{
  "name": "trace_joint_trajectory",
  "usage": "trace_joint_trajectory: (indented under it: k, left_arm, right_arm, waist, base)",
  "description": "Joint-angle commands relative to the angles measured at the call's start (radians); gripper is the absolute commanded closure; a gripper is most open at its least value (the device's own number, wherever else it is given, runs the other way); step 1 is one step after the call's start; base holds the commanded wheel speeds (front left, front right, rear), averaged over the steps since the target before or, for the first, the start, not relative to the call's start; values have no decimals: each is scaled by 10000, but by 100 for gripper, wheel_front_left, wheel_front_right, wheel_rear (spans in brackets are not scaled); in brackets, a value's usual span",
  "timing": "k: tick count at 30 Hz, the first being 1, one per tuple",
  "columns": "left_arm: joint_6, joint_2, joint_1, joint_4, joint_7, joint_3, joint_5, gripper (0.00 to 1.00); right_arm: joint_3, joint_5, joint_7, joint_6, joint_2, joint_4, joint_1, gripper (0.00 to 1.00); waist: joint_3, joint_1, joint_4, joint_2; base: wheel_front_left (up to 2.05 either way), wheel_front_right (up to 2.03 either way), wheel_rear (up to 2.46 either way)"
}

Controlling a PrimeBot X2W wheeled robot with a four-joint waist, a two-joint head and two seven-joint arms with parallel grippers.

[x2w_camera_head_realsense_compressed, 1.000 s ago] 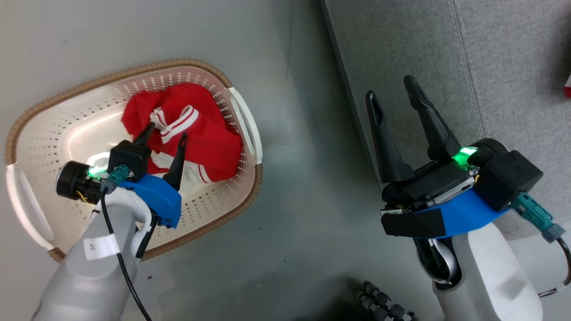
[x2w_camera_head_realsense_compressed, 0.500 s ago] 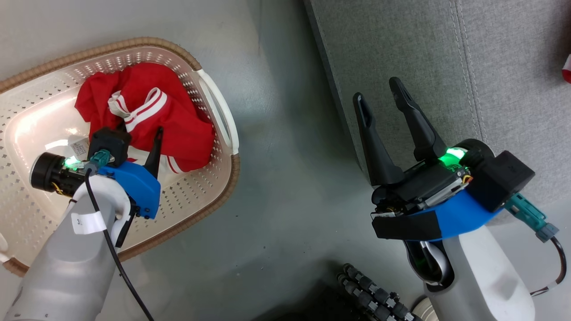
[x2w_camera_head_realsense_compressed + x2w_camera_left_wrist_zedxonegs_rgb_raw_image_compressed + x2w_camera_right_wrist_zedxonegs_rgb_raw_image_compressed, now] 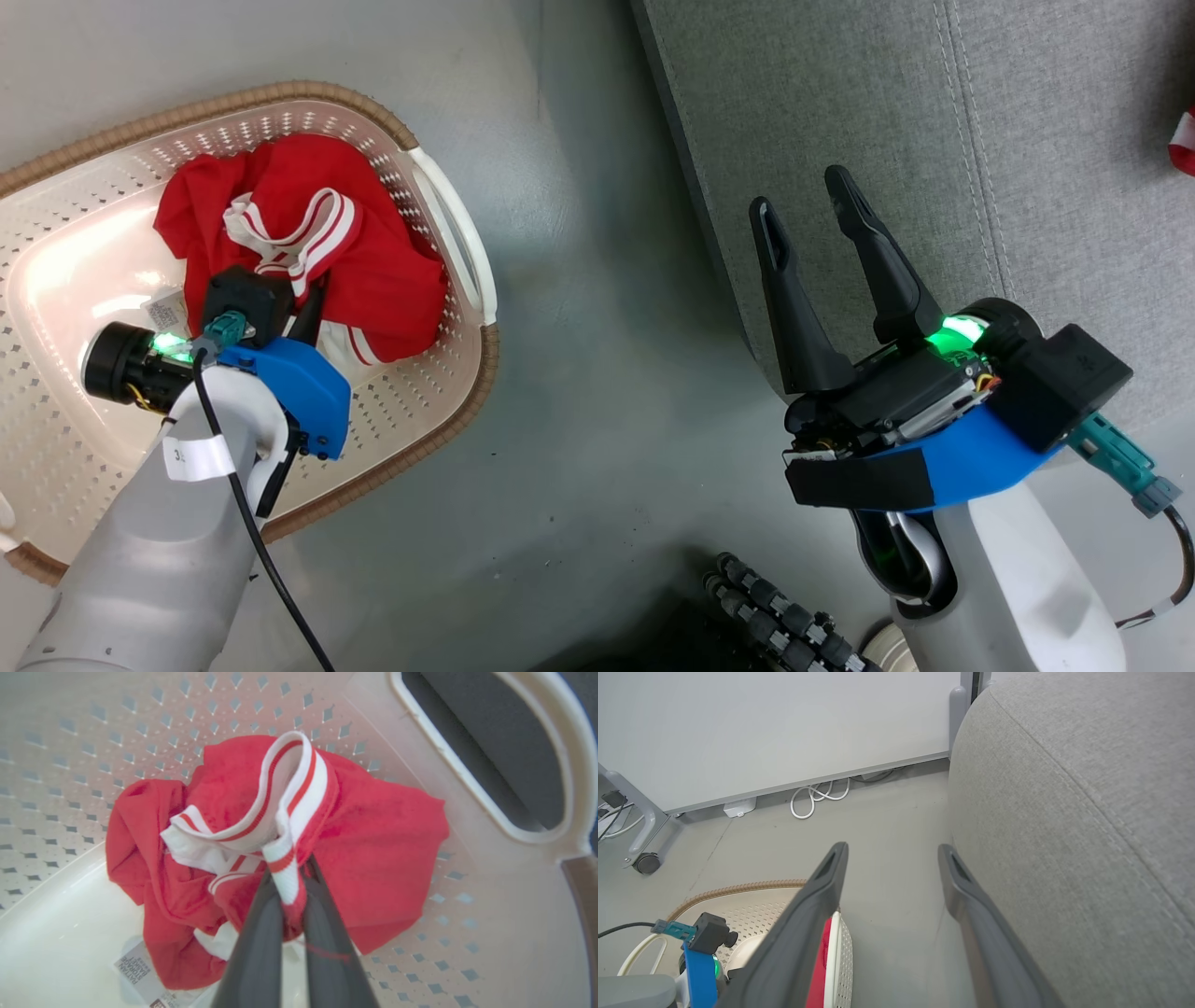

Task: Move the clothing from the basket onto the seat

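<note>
While the left pincer is down inside the basket, its two fingers are clamped together on the white-and-red striped trim of the clothing. A fold of that trim stands up as a loop just past the fingertips. Red garment is bunched in the basket end nearest the seat, against the perforated wall below the white side handle. The label on the basket's bottom is right at the garment's lower edge. Basket sits on the grey floor, apart from the seat, with a strip of floor between. Right pincer is spread wide with nothing between the fingers, held just beside the seat's rounded edge. Small red-and-white scrap at the far right frame edge lies on the seat past the stitched seam; too cropped to say what it is. Right wrist view: white cable looped along the wall base, caster at left.
</note>
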Motion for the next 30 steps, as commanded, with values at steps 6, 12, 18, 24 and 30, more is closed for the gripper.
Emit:
trace_joint_trajectory:
  k: [6, 12, 18, 24, 30]
  left_arm:
    - [-10, 125, -248, 119, -84, -264, -334, 100]
    - [-10, 188, -238, 186, -189, -348, -577, 100]
    - [-10, -136, 114, 154, -308, -464, -787, 100]
    - [-10, -716, 712, -13, -354, -801, -1033, 100]
    - [-10, -1190, 1373, -677, -357, -1103, -1144, 100]
  right_arm:
    - [29, 32, -56, 1, 18, 25, -64, 0]
    - [202, -18, -56, 1, 18, 124, -269, 0]
    - [52, -383, -55, 1, 17, 463, -419, 0]
    - [-379, -1147, 0, 1, 12, 1165, -217, 0]
    - [-1148, -2035, 497, 1, 8, 1570, 248, 0]
  waist:
    - [-29, 0, 6, 0]
    - [-189, 0, -21, 0]
    - [-927, 0, 349, 0]
    - [-2182, 0, 1008, 0]
    - [-3526, 0, 1838, 0]
  base:
    - [0, 0, 0]
    - [0, 0, 0]
    - [0, 0, 0]
    - [0, 0, 0]
    - [0, 0, 0]
